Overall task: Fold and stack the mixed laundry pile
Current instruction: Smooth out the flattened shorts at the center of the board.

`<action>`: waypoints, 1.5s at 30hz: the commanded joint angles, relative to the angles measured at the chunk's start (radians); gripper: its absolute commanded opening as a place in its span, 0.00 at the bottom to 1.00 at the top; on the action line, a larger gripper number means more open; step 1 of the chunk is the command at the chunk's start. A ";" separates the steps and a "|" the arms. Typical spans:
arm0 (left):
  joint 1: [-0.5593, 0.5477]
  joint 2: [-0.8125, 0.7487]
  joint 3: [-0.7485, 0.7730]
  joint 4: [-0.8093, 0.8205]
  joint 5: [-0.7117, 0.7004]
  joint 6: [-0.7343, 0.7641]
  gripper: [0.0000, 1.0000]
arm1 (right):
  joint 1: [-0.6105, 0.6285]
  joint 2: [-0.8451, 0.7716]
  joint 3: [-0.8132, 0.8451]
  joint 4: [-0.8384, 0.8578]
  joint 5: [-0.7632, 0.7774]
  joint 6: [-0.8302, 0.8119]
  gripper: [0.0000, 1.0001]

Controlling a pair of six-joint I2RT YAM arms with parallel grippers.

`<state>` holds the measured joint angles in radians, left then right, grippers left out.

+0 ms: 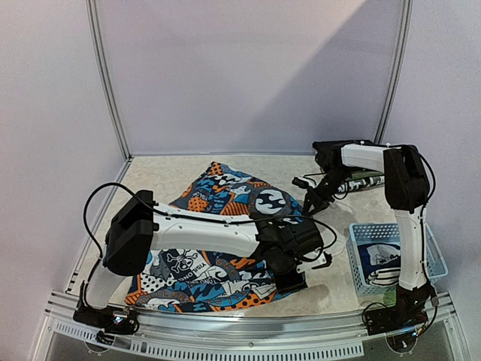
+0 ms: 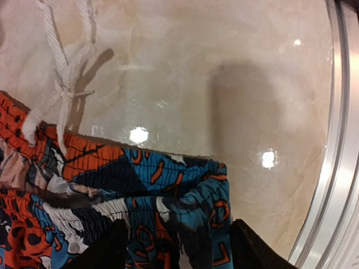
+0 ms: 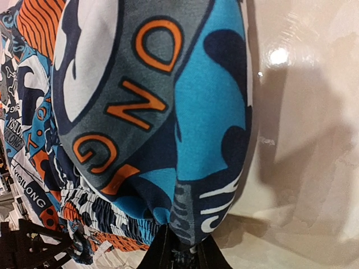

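Note:
The orange-blue-white cartoon-print garment (image 1: 218,226), shorts with an elastic waistband, lies spread across the middle of the table. My left gripper (image 1: 290,281) is low at its near right corner. In the left wrist view its jaws (image 2: 179,249) stand wide apart with the waistband corner (image 2: 185,190) between them, not pinched. My right gripper (image 1: 310,200) is at the far right edge of the shorts. In the right wrist view it (image 3: 182,249) is shut on a lifted fold of the print cloth (image 3: 168,112). The plain black garment is folded on the stack behind the right arm.
A pale blue lattice basket (image 1: 359,271) stands at the near right with a black-and-white printed piece (image 1: 383,263) inside. A folded olive-green cloth (image 1: 367,179) lies behind the right arm. A white drawstring (image 2: 61,84) trails on the table. A metal rail (image 2: 336,168) runs along the table edge.

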<state>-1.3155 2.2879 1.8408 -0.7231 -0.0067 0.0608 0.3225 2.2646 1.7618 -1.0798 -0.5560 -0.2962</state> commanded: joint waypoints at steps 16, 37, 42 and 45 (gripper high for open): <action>0.028 -0.229 -0.072 -0.145 -0.481 0.326 0.00 | -0.003 0.211 0.463 -0.108 -0.286 0.118 0.06; -0.033 -0.146 0.158 0.045 -0.156 0.112 0.56 | -0.172 0.073 0.394 -0.115 -0.013 0.101 0.61; 0.103 -0.429 -0.131 0.197 -0.206 -0.045 0.65 | -0.128 -0.105 0.191 -0.054 -0.063 0.113 0.60; 0.205 -0.544 -0.285 0.202 -0.212 -0.177 0.65 | -0.071 -0.142 0.100 -0.049 -0.113 0.076 0.56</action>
<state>-1.2366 1.8591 1.7184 -0.5915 -0.1867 0.0765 0.1707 2.1792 1.9694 -1.1690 -0.6231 -0.1905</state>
